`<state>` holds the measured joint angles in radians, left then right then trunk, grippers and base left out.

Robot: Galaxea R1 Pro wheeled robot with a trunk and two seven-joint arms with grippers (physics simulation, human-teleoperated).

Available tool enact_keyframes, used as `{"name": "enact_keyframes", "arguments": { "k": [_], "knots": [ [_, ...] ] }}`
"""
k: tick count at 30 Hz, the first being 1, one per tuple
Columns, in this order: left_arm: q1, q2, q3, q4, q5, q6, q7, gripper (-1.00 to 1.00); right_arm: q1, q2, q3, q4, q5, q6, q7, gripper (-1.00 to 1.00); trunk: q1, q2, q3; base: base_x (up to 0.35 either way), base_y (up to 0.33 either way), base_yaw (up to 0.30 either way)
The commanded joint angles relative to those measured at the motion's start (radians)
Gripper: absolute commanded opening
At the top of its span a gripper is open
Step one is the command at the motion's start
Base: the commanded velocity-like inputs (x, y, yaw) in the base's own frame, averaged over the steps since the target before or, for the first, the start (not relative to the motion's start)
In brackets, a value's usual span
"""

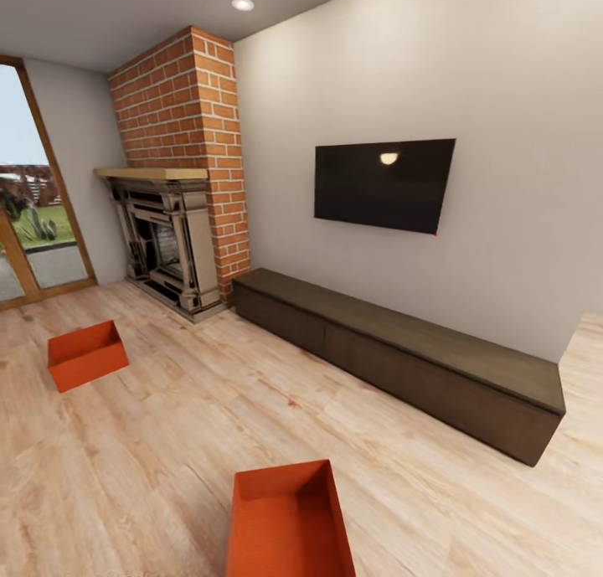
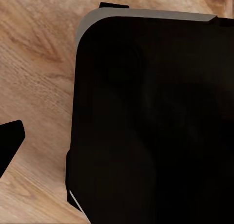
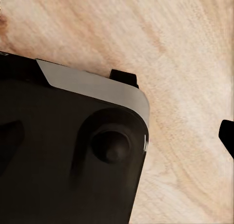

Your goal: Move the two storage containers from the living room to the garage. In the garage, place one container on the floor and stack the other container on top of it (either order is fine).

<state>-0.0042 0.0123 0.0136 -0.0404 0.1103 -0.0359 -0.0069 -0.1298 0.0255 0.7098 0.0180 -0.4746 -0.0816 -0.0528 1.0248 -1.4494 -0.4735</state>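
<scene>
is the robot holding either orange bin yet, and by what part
No. Both orange-red open-topped bins, near and far, sit untouched on the light wood-plank floor.

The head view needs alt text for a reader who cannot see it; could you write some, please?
Two orange bins sit apart on a wood floor, one near, one far left. Behind stand a brick fireplace, a wall TV and a long dark cabinet.

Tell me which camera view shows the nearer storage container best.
The head view: the nearer storage container sits open-topped on the wood floor, though the picture's lower edge cuts it off. Both wrist views look at wood planks and the robot's dark base instead.
</scene>
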Motion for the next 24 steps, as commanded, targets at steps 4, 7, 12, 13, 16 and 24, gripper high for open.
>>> {"name": "enact_keyframes", "arguments": {
  "k": [4,7,12,13,16,24],
  "knots": [
    [0.0,0.0,0.0,0.0,0.009,-0.002,0.0,1.0,-0.001,0.001,0.008,0.002,-0.009,-0.004,-0.001,1.0,0.0,-0.001,-0.001,0.024,-0.015,0.261],
    [0.0,0.0,0.0,0.0,0.009,-0.002,0.0,1.0,-0.001,0.001,0.008,0.002,-0.009,-0.004,-0.001,1.0,0.0,-0.001,-0.001,0.005,-0.003,0.268],
    [0.0,0.0,0.0,0.0,0.009,-0.002,0.002,1.0,-0.001,0.001,0.009,0.002,-0.009,-0.004,-0.001,1.0,0.0,-0.001,-0.001,0.001,-0.001,0.269],
    [0.0,0.0,0.0,0.0,0.009,-0.002,0.002,1.0,-0.001,0.001,0.009,0.002,-0.009,-0.004,-0.001,1.0,0.0,-0.001,-0.001,0.026,-0.062,0.09],
    [0.0,0.0,0.0,0.0,0.009,-0.002,0.002,1.0,-0.001,0.001,0.01,0.002,-0.009,-0.004,-0.001,1.0,0.0,-0.001,-0.001,0.056,-0.182,0.036],
    [0.0,0.0,0.001,0.0,0.009,-0.002,0.002,1.0,-0.001,0.001,0.01,0.002,-0.009,-0.004,-0.001,1.0,0.0,-0.001,-0.001,0.082,-0.222,0.004]
  ]
}}
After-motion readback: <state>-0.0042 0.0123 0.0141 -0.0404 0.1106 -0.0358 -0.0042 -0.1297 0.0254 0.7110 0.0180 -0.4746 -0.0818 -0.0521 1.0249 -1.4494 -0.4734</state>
